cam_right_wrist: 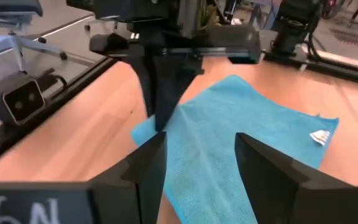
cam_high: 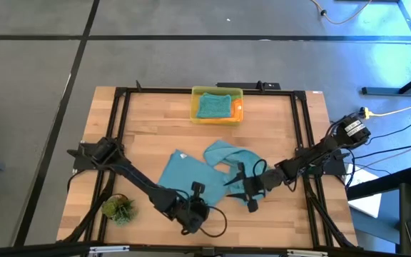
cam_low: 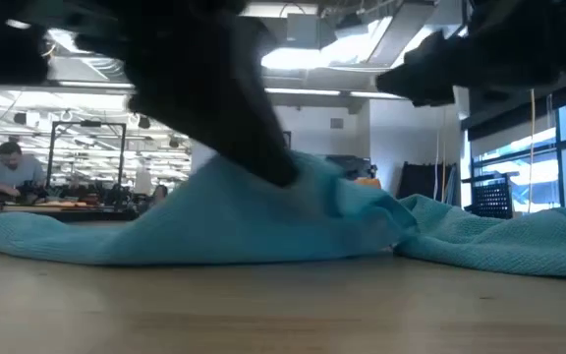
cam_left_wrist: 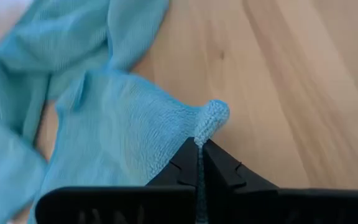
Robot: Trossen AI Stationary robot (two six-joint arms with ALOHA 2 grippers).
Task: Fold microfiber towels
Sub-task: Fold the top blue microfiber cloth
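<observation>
1. Left pincer [cam_left_wrist: 199, 163] clamped on a corner of the teal-blue towel [cam_high: 184, 173], spread mid-tabletop [cam_high: 277, 121].
2. Right pincer [cam_right_wrist: 201, 155] apart, over the same towel.
3. Yellow bin [cam_high: 217, 92] holding a teal-blue folded towel [cam_high: 213, 106] atop an orange towel [cam_high: 237, 110].

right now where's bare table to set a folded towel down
Bare wood lies between the yellow bin and the spread teal towel, along the table's left side above the plant tuft, and at the right beyond the right gripper. The front middle is crowded: the left gripper pinches a towel corner there.
</observation>
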